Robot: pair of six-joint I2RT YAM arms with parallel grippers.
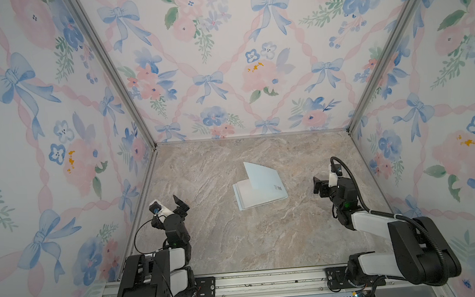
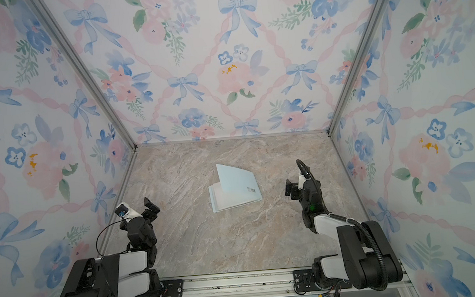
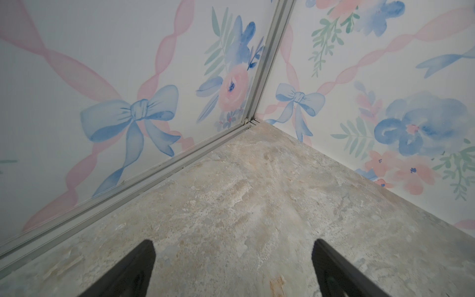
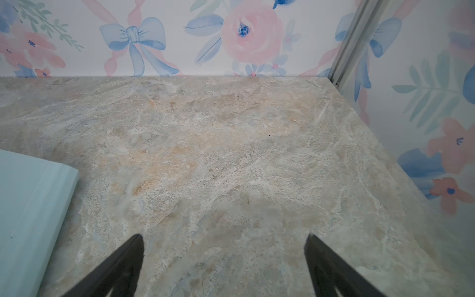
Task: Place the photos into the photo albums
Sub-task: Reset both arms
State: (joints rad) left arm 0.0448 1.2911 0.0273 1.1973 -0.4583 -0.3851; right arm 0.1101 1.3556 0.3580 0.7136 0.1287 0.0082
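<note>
In the middle of the bench (image 1: 238, 242), I see in both top views the pale-blue album (image 1: 264, 179) (image 2: 237, 181), lying a little turned. Its upper cover is partly lifted on the side toward the left arm, and whitish pages show under it. A small dark barcode (image 1: 279, 187) (image 2: 251, 189) is printed near 1 corner of this cover. Whether the pages hold any cards I cannot tell.

The left claw (image 1: 181, 206) (image 2: 151, 208) hangs near the left edge of the bench, well apart from the album. In the left wrist view its 2 black fingers (image 3: 144, 259) stand wide apart, with only bare bench between them, and the claw (image 3: 232, 243) points toward a corner of the flowered walls (image 3: 77, 77). It is released and holds nothing.

The right claw (image 1: 319, 187) (image 2: 290, 190) hangs on the right side of the album, near it but not touching. In the right wrist view the claw (image 4: 224, 237) is also spread wide and empty, over bare bench. A corner of the album (image 4: 30, 205) shows at the border of this view, beside 1 finger and apart from it.
</note>
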